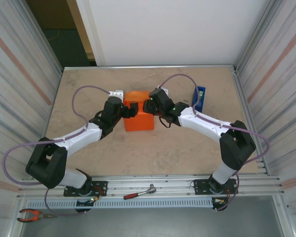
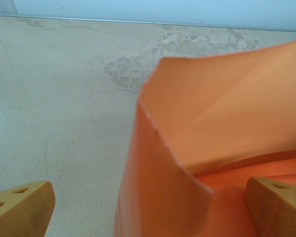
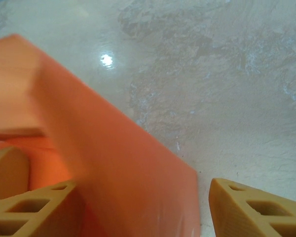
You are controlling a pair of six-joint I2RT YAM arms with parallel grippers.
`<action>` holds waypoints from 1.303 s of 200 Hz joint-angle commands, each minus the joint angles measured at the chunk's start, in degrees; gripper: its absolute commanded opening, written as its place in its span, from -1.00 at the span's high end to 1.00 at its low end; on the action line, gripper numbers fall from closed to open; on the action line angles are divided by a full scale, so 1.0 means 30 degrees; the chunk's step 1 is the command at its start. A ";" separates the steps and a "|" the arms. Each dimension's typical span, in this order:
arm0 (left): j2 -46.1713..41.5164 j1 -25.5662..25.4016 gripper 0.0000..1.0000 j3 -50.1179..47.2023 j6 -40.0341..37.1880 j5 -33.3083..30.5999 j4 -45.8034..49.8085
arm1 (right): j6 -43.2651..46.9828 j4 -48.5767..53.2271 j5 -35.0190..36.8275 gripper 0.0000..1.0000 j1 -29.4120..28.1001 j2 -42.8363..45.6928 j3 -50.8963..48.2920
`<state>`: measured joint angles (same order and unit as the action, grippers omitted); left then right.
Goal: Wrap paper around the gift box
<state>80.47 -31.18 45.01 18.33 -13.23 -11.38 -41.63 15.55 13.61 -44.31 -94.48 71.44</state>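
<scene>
Start at your left claw (image 1: 132,110). From above, it reaches in over the left part of the paper (image 1: 140,122), which sits as an orange, box-shaped bundle about mid-way across the tabletop (image 1: 177,148). On the left wrist camera that claw (image 2: 148,212) is spread wide with nothing pinched. One finger (image 2: 22,210) hangs over bare tabletop (image 2: 64,98), off the paper's side, and the other finger (image 2: 278,207) sits over the orange. Between them and just ahead, a flap of the paper (image 2: 227,113) stands up with a ragged upright edge and folds inward beyond it. I can't tell you whether either finger touches the sheet.

Now across to your right claw (image 1: 148,106), over the bundle's top right part and nose to nose with the left one. They are close, but I can't tell if they touch. On its own wrist camera this claw (image 3: 138,212) is released too, fingers wide. The paper (image 3: 113,148) runs as a slanting orange wall right between them. One finger (image 3: 32,215) is on the inner side over orange, the other (image 3: 259,210) outside over tabletop (image 3: 212,74). The view is blurred there, so contact is unclear.

Farther right of that claw, well apart, the blue tape dispenser (image 1: 199,98) stands near the tabletop's edge.
</scene>
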 commanded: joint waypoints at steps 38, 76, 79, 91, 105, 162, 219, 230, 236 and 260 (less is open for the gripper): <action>0.0110 -0.0140 -0.98 -0.0282 0.0224 -0.1015 0.1088 | 0.1249 0.1392 0.0120 0.32 0.0006 -0.0289 0.1012; 0.0088 -0.0198 -0.97 -0.0251 0.0215 -0.1099 0.1184 | 0.1256 0.1419 0.0122 0.16 0.0006 -0.0317 0.1142; 0.0078 -0.0185 -0.97 -0.0255 0.0226 -0.1097 0.1185 | 0.1250 0.1450 0.0123 0.07 0.0006 -0.0320 0.1147; 0.0087 -0.0226 -0.97 -0.0215 0.0222 -0.1095 0.1241 | 0.1248 0.1453 0.0052 0.32 -0.0003 -0.0320 0.1169; 0.0088 -0.0239 -0.97 -0.0210 0.0219 -0.1124 0.1271 | 0.1278 0.1432 -0.0096 1.00 0.0031 -0.0321 0.1259; 0.0062 -0.0275 -0.97 -0.0204 0.0161 -0.1262 0.1383 | 0.1103 0.1599 -0.0080 -0.18 0.0279 -0.0183 0.1696; 0.0118 -0.0352 -0.97 -0.0169 0.0161 -0.1332 0.1390 | 0.1366 0.1555 -0.0587 -0.05 0.0778 -0.0246 0.2407; 0.0138 -0.0356 -0.97 -0.0177 0.0161 -0.1331 0.1390 | 0.1336 0.1682 -0.0689 -0.25 0.0833 -0.0324 0.2575; 0.0147 -0.0382 -0.97 -0.0169 0.0182 -0.1358 0.1390 | 0.1365 0.1688 -0.0835 0.16 0.0869 -0.0350 0.2598; 0.0162 -0.0367 -0.97 -0.0181 0.0193 -0.1405 0.1441 | 0.1454 0.1413 -0.1612 0.72 0.0905 -0.0038 0.2531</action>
<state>80.47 -32.01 44.99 19.35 -15.62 -11.05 -37.98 19.70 11.29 -41.95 -94.70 77.34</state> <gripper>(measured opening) 0.985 0.156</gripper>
